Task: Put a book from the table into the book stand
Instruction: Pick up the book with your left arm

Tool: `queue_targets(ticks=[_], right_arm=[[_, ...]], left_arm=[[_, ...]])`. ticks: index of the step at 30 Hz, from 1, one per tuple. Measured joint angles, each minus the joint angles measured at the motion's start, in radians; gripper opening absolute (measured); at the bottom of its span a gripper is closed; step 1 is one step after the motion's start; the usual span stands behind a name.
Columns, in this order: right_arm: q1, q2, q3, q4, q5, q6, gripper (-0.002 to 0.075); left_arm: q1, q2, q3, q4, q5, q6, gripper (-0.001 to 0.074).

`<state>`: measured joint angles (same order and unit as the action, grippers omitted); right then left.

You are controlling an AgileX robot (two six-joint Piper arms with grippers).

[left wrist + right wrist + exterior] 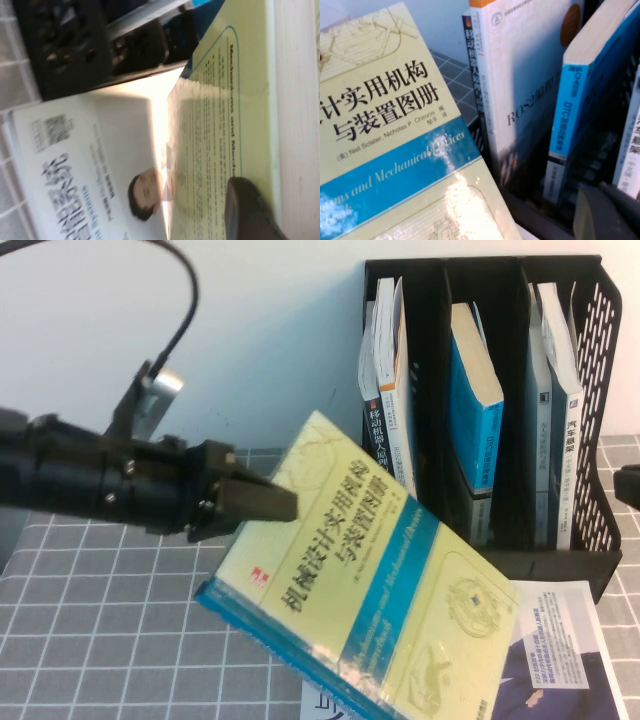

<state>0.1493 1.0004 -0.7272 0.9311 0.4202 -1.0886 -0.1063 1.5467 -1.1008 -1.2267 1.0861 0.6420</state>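
Black fingers of my left gripper [268, 502] clamp the upper edge of the book [370, 580], holding it tilted above the table [90, 640] and the white magazine [570, 650], just before the book stand [600, 390]. My right gripper [630, 485] sits at the right edge; it is closed.
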Motion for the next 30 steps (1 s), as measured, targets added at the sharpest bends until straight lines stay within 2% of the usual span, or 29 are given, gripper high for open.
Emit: queue_targets(ticks=[8,12,30], right_arm=[[0.000,0.000,0.000,-0.040,-0.014,-0.002,-0.0003],[0.000,0.000,0.000,-0.054,-0.019,-0.002,-0.0003],[0.000,0.000,0.000,-0.058,-0.090,0.064,-0.0003]], left_arm=[[-0.155,0.000,-0.209,0.201,-0.112,-0.245,0.0193],[-0.199,0.002,-0.307,0.290,-0.133,-0.329,0.0194],[-0.210,0.004,-0.549,0.312,-0.199,-0.504,0.0195]])
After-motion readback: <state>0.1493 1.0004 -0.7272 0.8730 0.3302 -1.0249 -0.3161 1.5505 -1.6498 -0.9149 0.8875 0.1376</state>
